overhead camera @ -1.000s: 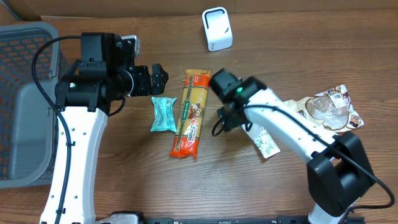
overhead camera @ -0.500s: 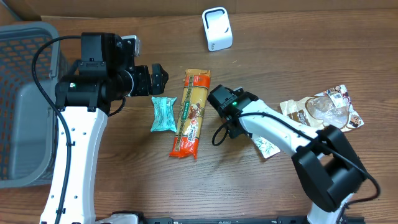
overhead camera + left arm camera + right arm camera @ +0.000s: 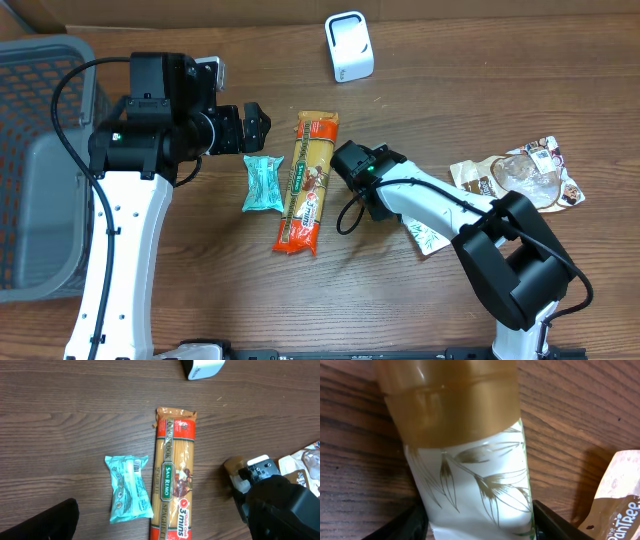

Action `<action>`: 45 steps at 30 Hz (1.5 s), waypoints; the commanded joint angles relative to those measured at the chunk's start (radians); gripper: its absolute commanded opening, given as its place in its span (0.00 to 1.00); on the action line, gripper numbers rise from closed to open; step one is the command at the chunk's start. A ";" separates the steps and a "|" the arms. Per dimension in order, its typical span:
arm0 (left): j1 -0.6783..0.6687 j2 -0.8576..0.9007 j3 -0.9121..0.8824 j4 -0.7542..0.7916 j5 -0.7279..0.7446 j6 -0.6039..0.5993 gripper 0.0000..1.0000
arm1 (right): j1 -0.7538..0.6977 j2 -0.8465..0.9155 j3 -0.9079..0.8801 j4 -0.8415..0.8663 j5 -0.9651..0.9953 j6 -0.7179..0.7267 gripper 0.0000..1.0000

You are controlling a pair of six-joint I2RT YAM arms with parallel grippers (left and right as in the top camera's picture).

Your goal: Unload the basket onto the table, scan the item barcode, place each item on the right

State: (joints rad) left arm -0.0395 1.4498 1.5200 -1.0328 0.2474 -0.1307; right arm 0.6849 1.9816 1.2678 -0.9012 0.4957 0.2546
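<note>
1. The right gripper (image 3: 477, 525) is set low over the capped tube, with one dark finger placed at each long edge. The jaws are part-spread, and whether the tube is truly pinched cannot be told.
2. The left gripper (image 3: 252, 125) is held wide apart and empty above the table (image 3: 200, 300), near the teal packet (image 3: 263, 183).
3. The tube is found flat on the wood between the spaghetti pack (image 3: 306, 182) and the brown pouch (image 3: 520, 180), well apart from the white scanner (image 3: 348, 47). Nothing is judged scanned yet: lifting, carrying and presenting the barcode are left.
4. The tube is seen as glossy white, printed with gold leaves, closed by a solid gold-brown cap. It is judged thin and slippery.
</note>
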 commanded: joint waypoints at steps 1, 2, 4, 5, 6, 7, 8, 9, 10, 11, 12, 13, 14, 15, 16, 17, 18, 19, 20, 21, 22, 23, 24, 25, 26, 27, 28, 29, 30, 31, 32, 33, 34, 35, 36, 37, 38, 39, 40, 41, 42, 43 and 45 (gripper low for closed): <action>-0.013 0.003 0.005 0.000 0.005 0.015 1.00 | 0.005 0.043 -0.005 0.016 0.013 0.006 0.57; -0.013 0.003 0.005 0.000 0.005 0.016 1.00 | 0.005 0.043 -0.005 0.018 0.013 0.006 0.55; -0.013 0.003 0.005 0.000 0.005 0.016 1.00 | 0.005 0.043 -0.005 0.019 0.013 0.006 0.48; -0.013 0.003 0.005 0.000 0.005 0.016 1.00 | 0.005 0.043 -0.005 0.019 0.013 0.006 0.44; -0.013 0.003 0.005 0.000 0.005 0.016 1.00 | 0.005 0.043 -0.005 0.019 0.013 0.006 0.39; -0.013 0.003 0.005 0.000 0.005 0.015 1.00 | 0.005 0.043 -0.003 0.018 0.008 0.006 0.35; -0.013 0.003 0.005 0.000 0.005 0.015 1.00 | 0.005 0.043 0.001 0.014 0.005 0.006 0.31; -0.013 0.003 0.005 0.000 0.005 0.015 1.00 | 0.005 0.042 0.011 0.004 -0.001 0.006 0.26; -0.013 0.003 0.005 0.000 0.005 0.015 1.00 | 0.005 0.042 0.025 -0.011 -0.014 0.006 0.22; -0.013 0.003 0.005 0.000 0.005 0.015 1.00 | 0.005 0.040 0.045 -0.029 -0.028 0.006 0.15; -0.013 0.003 0.005 0.000 0.005 0.015 1.00 | 0.005 0.038 0.065 -0.047 -0.043 0.006 0.09; -0.013 0.003 0.005 0.000 0.005 0.015 1.00 | 0.005 0.032 0.086 -0.063 -0.054 0.006 0.04; -0.013 0.003 0.005 0.000 0.005 0.016 1.00 | 0.005 0.027 0.111 -0.081 -0.073 0.006 0.04; -0.013 0.003 0.005 0.000 0.005 0.016 1.00 | 0.005 0.017 0.141 -0.101 -0.097 0.005 0.04; -0.013 0.003 0.005 0.000 0.005 0.015 1.00 | 0.005 0.009 0.168 -0.120 -0.121 0.005 0.04; -0.013 0.003 0.005 0.000 0.005 0.016 1.00 | 0.005 -0.002 0.199 -0.141 -0.154 0.001 0.04; -0.013 0.003 0.005 0.000 0.005 0.016 1.00 | 0.005 -0.013 0.232 -0.162 -0.198 -0.007 0.04; -0.013 0.003 0.005 0.000 0.005 0.015 1.00 | 0.005 -0.025 0.264 -0.182 -0.257 -0.026 0.04; -0.013 0.003 0.005 0.000 0.005 0.015 1.00 | 0.005 -0.038 0.292 -0.198 -0.321 -0.038 0.04; -0.013 0.003 0.005 0.000 0.005 0.016 1.00 | 0.003 -0.047 0.312 -0.204 -0.388 -0.050 0.04; -0.013 0.003 0.005 0.000 0.005 0.015 1.00 | -0.002 -0.060 0.327 -0.202 -0.485 -0.056 0.04; -0.013 0.003 0.005 0.000 0.005 0.015 1.00 | -0.008 -0.068 0.331 -0.192 -0.561 -0.065 0.04; -0.012 0.003 0.005 0.000 0.005 0.016 1.00 | -0.023 -0.072 0.330 -0.174 -0.682 -0.084 0.04; -0.013 0.003 0.005 0.000 0.005 0.015 0.99 | -0.032 -0.072 0.330 -0.164 -0.743 -0.090 0.04; -0.013 0.003 0.005 0.000 0.005 0.015 1.00 | -0.052 -0.070 0.320 -0.140 -0.842 -0.103 0.04; -0.013 0.003 0.005 0.000 0.005 0.016 1.00 | -0.068 -0.068 0.305 -0.114 -0.909 -0.106 0.04; -0.013 0.003 0.005 0.000 0.005 0.016 1.00 | -0.088 -0.065 0.279 -0.074 -0.985 -0.106 0.04; -0.013 0.003 0.005 0.000 0.005 0.016 1.00 | -0.110 -0.058 0.245 -0.027 -1.055 -0.106 0.04; -0.013 0.003 0.005 0.000 0.005 0.016 0.99 | -0.123 -0.053 0.221 0.001 -1.086 -0.106 0.04; -0.013 0.003 0.005 0.000 0.005 0.015 1.00 | -0.140 -0.044 0.189 0.034 -1.106 -0.098 0.04; -0.013 0.003 0.005 0.000 0.005 0.016 1.00 | -0.151 -0.039 0.166 0.054 -1.109 -0.090 0.04; -0.013 0.003 0.005 0.000 0.005 0.016 1.00 | -0.165 -0.033 0.138 0.077 -1.109 -0.076 0.04; -0.013 0.003 0.005 0.000 0.005 0.016 1.00 | -0.177 -0.028 0.119 0.093 -1.109 -0.072 0.04; -0.013 0.003 0.005 0.000 0.005 0.016 1.00 | -0.191 -0.025 0.098 0.106 -1.109 -0.072 0.04; -0.013 0.003 0.005 0.000 0.005 0.015 1.00 | -0.209 -0.022 0.078 0.119 -1.109 -0.072 0.05; -0.013 0.003 0.005 0.000 0.005 0.016 1.00 | -0.218 -0.022 0.070 0.122 -1.108 -0.072 0.06; -0.013 0.003 0.005 0.000 0.005 0.015 1.00 | -0.230 -0.021 0.060 0.127 -1.107 -0.072 0.08; -0.012 0.003 0.005 0.000 0.005 0.015 1.00 | -0.243 -0.021 0.052 0.131 -1.107 -0.073 0.09; -0.013 0.003 0.005 0.000 0.005 0.015 1.00 | -0.256 -0.021 0.046 0.137 -1.105 -0.073 0.12; -0.013 0.003 0.005 0.000 0.005 0.016 1.00 | -0.265 -0.021 0.042 0.139 -1.093 -0.073 0.14; -0.013 0.003 0.005 0.000 0.005 0.015 1.00 | -0.273 -0.021 0.039 0.138 -1.071 -0.072 0.18; -0.013 0.003 0.005 0.000 0.005 0.016 1.00 | -0.277 -0.021 0.036 0.138 -1.049 -0.073 0.22; -0.013 0.003 0.005 0.000 0.005 0.016 1.00 | -0.284 -0.021 0.033 0.132 -0.994 -0.073 0.30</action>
State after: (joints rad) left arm -0.0395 1.4498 1.5200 -1.0328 0.2474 -0.1307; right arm 0.4110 1.9648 1.3064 -0.7731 -0.5346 0.1848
